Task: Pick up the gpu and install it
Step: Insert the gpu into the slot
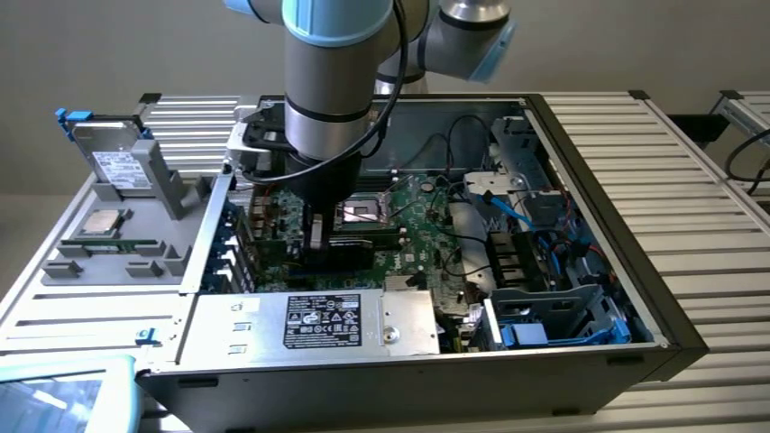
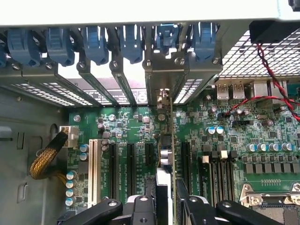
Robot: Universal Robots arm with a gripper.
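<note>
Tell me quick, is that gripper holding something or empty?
Gripper: closed on the gpu, which stands on edge down among the motherboard slots inside the computer case.

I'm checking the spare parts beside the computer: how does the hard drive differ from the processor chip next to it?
The hard drive stands propped up at a tilt; the chip lies flat. The hard drive is the larger, oblong one; the chip is small and square. The hard drive carries a white label; the chip's top is plain metal. Both are silver and sit on the grey tray at the exterior view's left.
</note>
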